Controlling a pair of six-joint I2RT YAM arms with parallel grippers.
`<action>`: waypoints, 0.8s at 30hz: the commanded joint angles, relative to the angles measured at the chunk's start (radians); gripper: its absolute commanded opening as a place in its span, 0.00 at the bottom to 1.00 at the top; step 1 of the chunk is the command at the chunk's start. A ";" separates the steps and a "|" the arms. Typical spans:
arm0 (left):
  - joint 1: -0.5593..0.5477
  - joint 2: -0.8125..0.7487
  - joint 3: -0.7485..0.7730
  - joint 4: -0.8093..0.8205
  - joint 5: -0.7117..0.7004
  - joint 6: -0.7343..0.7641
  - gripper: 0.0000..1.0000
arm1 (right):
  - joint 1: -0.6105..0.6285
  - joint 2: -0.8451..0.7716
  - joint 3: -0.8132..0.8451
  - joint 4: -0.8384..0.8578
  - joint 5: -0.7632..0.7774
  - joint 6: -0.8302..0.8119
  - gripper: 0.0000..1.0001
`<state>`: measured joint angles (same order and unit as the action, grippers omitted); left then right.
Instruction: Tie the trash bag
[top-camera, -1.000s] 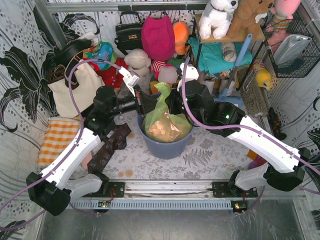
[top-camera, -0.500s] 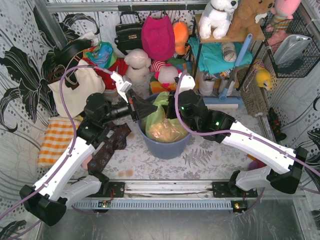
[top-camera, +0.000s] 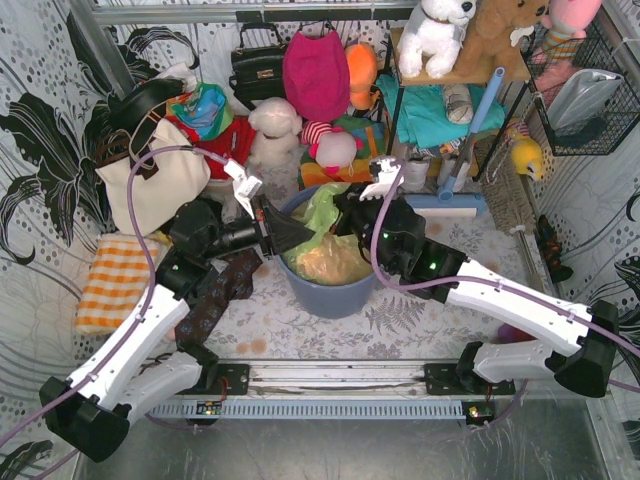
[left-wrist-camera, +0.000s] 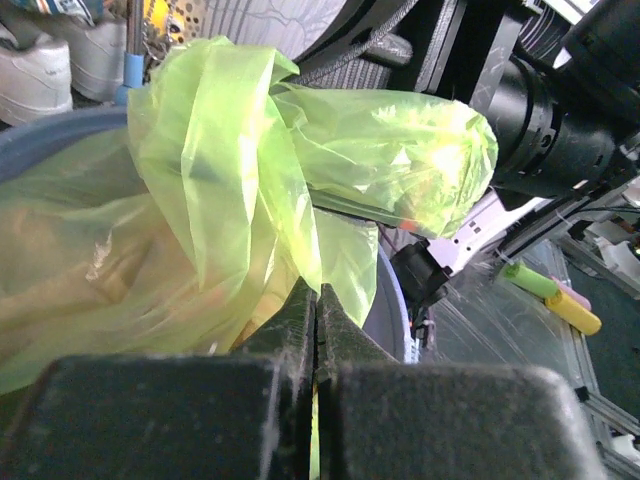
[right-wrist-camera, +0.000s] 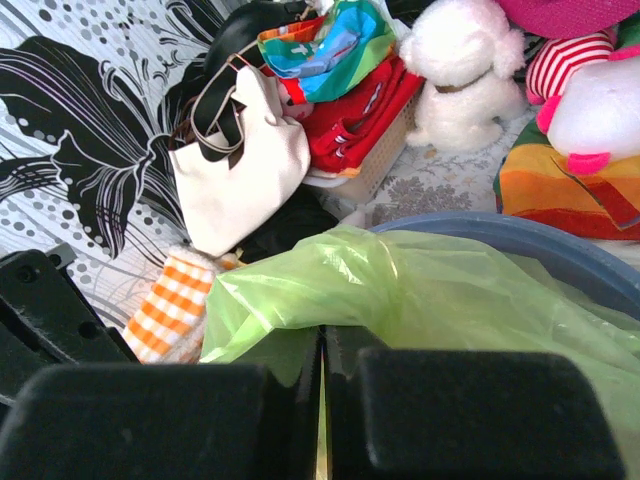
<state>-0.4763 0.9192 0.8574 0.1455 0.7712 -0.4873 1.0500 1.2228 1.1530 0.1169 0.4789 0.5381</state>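
**Bag top held up over the bin, both grippers clamped on it**

The trash bag (top-camera: 322, 248) is sitting inside the blue-grey bin (top-camera: 330, 296) at the middle of the table, with tan crumpled paper showing through the green film. A second ago its neck was standing up in a tall peak above the bin. Now you are seeing the top still held up and bunched above the bin's mouth.

Your left gripper (top-camera: 290, 233) is closed flat with a fold of the film pinched between its fingers. From the left wrist camera, the green plastic is running straight down into the closed slit. It has moved sideways from where it was a second ago and is now hanging just over the bin's left rim.

Your right gripper (top-camera: 345, 212) is likewise squeezed tight on the bag, with film trapped in the seam in the right wrist view. That arm has turned a little, and its wrist is now leaning over the bin's far right side. The two grippers are sitting near each other over the bin.

The bin itself is staying where it was.
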 joint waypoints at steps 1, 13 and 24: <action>-0.014 -0.019 -0.037 0.116 0.054 -0.078 0.00 | 0.002 -0.028 -0.072 0.239 -0.006 0.002 0.00; -0.182 0.027 -0.064 0.204 -0.024 -0.126 0.00 | 0.002 -0.025 -0.152 0.452 -0.053 -0.057 0.00; -0.254 0.010 -0.062 0.177 -0.132 -0.105 0.11 | 0.003 -0.061 -0.208 0.473 -0.062 -0.081 0.00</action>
<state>-0.6975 0.9539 0.7830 0.3424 0.6266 -0.6144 1.0557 1.1915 0.9646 0.5030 0.4072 0.4747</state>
